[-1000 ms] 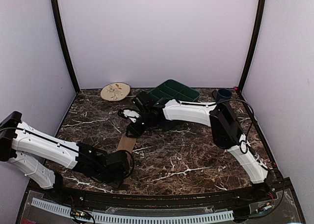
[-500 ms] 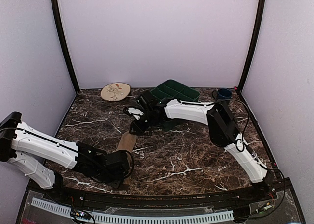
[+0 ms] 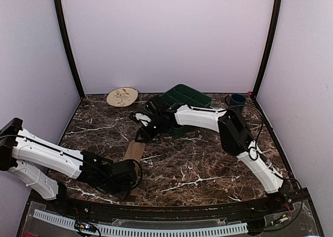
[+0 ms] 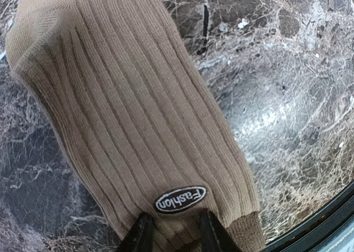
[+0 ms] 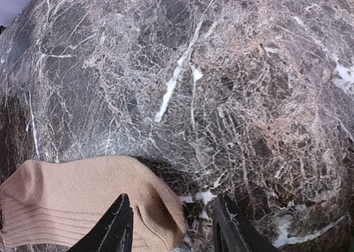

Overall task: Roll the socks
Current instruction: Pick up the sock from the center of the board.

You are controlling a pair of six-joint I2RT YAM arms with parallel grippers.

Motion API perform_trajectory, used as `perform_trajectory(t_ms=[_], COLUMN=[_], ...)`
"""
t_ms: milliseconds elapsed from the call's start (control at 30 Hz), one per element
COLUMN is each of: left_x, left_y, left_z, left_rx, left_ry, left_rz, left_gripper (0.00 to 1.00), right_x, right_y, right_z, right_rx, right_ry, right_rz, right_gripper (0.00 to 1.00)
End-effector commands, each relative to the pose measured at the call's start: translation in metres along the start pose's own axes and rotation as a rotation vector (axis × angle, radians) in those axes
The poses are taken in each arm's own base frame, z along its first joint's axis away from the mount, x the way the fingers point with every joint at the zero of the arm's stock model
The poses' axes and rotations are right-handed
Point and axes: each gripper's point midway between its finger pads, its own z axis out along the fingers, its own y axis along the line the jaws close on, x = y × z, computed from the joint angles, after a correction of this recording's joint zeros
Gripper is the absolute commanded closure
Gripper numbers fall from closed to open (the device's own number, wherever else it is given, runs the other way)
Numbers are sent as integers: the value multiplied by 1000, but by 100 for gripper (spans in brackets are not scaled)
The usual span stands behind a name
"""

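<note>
Right arm point(image 3: 197, 116) elbow slid a bit left. Only left wrist cam shows "Fashion" label point(image 4: 181, 199) on tan sock point(image 4: 138, 108), flat on table point(image 3: 208, 164). Left gripper point(image 4: 174, 238) low, part open over cuff. Right gripper point(image 5: 172, 227) spread over toe.

From above, the tan-brown ribbed fabric sock point(image 3: 135, 150) shows its cuff end below the left gripper; the left gripper point(image 3: 129, 187) covers part of its length. In the left wrist view, cuff and fingers point(image 4: 142, 236) run off the bottom edge. The right arm hides part of the dark green compartment tray point(image 3: 184, 95).
</note>
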Motion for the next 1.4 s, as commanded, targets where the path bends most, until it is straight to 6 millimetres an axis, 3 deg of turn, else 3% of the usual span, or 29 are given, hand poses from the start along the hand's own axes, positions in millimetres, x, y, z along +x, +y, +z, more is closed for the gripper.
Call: perform_trajectory(t_ms=[0, 333, 467, 667, 767, 900, 1133, 1367], left_x=[58, 55, 55, 51, 49, 43, 23, -8], left_y=[44, 45, 47, 49, 48, 46, 42, 37], left_z=[8, 3, 2, -1, -1, -1, -10, -26], left_rx=[-152, -159, -166, -173, -178, -176, -182, -181], left_ry=[232, 216, 211, 192, 183, 164, 111, 17], left_rz=[38, 31, 25, 8, -2, -9, 5, 18], left_gripper=[67, 67, 67, 67, 67, 67, 67, 66], right_x=[14, 27, 29, 38, 35, 19, -15, -12], right_y=[3, -1, 1, 3, 3, -2, -21, -23], right_z=[13, 22, 23, 22, 17, 0, -50, -85], right_rx=[-38, -52, -70, -78, -63, 2, 139, 206], right_ry=[25, 50, 54, 83, 81, 41, -34, -28], right_rz=[8, 34, 48, 64, 61, 39, 29, 29], right_gripper=[54, 60, 78, 98, 100, 100, 100, 100])
